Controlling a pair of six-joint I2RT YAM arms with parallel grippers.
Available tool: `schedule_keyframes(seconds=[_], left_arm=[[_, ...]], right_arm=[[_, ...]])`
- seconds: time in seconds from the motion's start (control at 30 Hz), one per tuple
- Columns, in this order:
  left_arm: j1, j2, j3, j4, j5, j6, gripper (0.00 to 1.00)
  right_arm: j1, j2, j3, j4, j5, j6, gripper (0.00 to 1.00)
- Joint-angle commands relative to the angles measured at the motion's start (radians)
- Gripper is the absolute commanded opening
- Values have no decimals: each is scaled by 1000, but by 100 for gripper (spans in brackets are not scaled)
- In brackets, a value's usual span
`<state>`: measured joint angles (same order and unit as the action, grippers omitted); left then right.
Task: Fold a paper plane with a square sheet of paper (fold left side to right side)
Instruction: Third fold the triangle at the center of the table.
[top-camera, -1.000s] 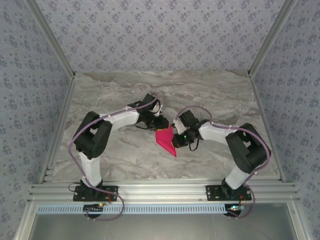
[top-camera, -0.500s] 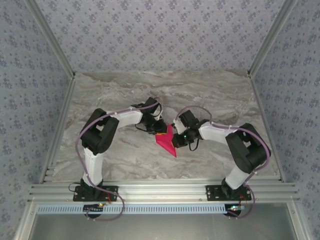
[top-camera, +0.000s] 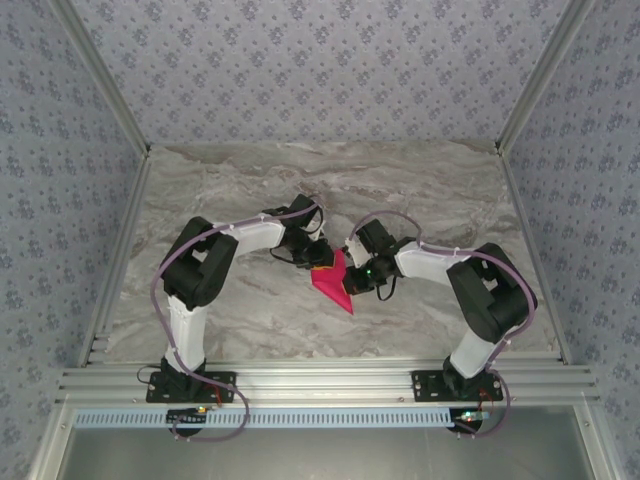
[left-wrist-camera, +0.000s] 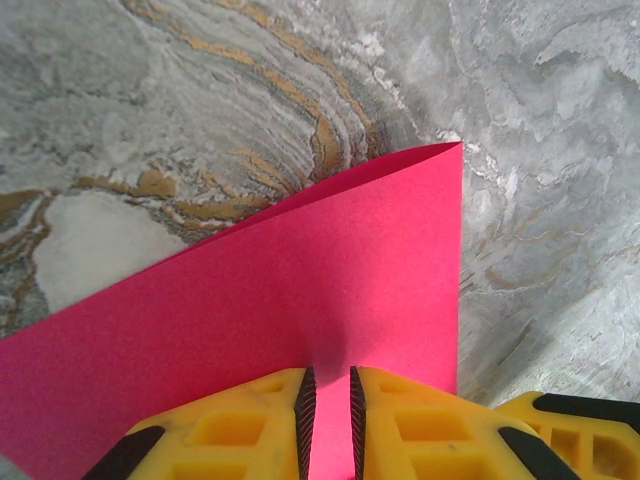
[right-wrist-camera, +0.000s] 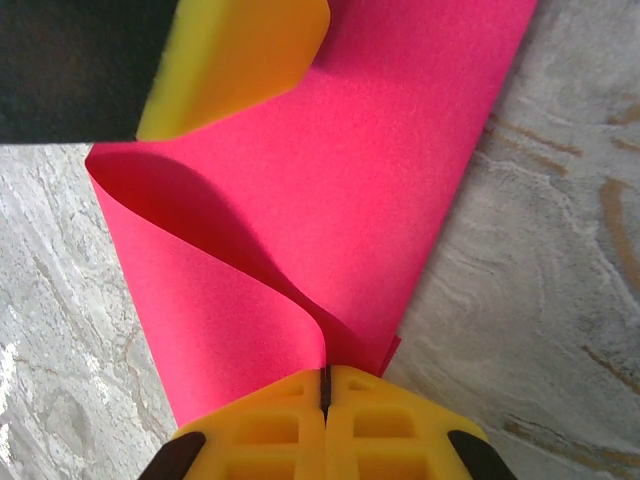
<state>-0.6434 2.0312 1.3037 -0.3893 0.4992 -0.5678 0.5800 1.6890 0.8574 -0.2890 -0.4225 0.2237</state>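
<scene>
Paper, seen from the overhead camera: the pink paper (top-camera: 332, 282) lies folded mid-table on the marble table (top-camera: 250, 190), its sharp point toward the arm bases. The left gripper (top-camera: 320, 258) sits at its far edge, the right gripper (top-camera: 354, 278) at its right edge.

Left wrist camera: the left gripper (left-wrist-camera: 332, 400) has its jaws a thin slit apart, with pink showing in the slit; whether they pinch the paper (left-wrist-camera: 300, 290) I cannot tell.

Right wrist camera: the right gripper (right-wrist-camera: 325, 395) is closed tight on the paper's (right-wrist-camera: 380, 170) near edge, where a layer curls up. A yellow finger (right-wrist-camera: 235, 60) of the left gripper rests at the far corner.
</scene>
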Motion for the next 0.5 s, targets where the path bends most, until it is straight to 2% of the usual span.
schedule_keyframes(seconds=[0.0, 0.47], left_arm=[[-7, 34, 1, -56, -31, 15, 19], [-7, 36, 3, -60, -37, 16, 19]], right_arm=[[-5, 14, 22, -28, 19, -12, 0], [-8, -17, 26, -34, 19, -15, 0]])
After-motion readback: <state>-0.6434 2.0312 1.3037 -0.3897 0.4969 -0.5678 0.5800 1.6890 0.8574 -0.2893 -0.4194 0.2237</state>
